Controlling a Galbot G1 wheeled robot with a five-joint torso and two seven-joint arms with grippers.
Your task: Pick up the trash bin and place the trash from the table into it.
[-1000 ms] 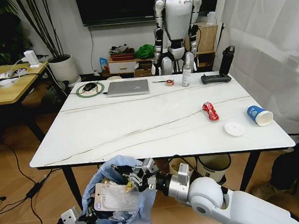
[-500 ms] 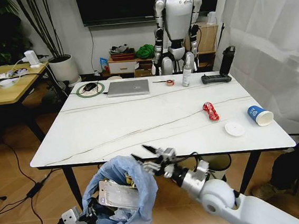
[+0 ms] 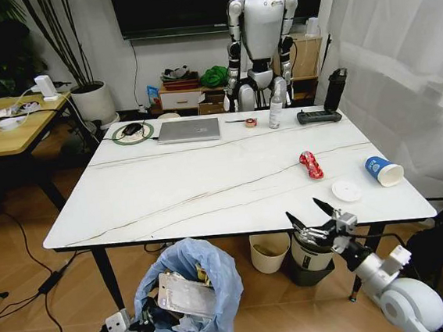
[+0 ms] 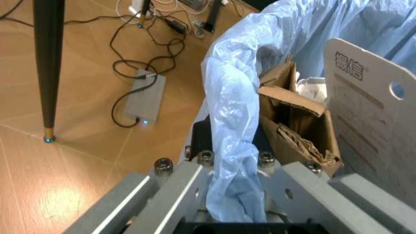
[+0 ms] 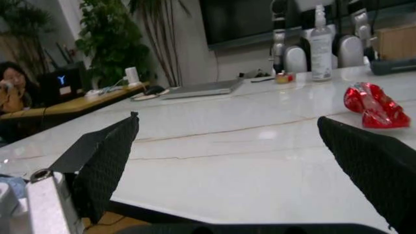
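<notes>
table [image 3: 207,183] glossy white marble, wooden floor [image 3: 27,271]

Even, soft indoor light fills the room. The glossy table [image 3: 207,183] carries pale sheen, brightest in the right wrist view, where the near dark fingers [image 5: 107,156] blur. Warm glare spots the floor [image 4: 58,190].

Surface [image 3: 207,179]: white marble-look top.
Near right edge: red wrapper [image 3: 312,164], white lid [image 3: 347,191], paper cup [image 3: 384,171].
Far end: laptop [image 3: 190,130], spray bottle [image 3: 277,110].
</notes>
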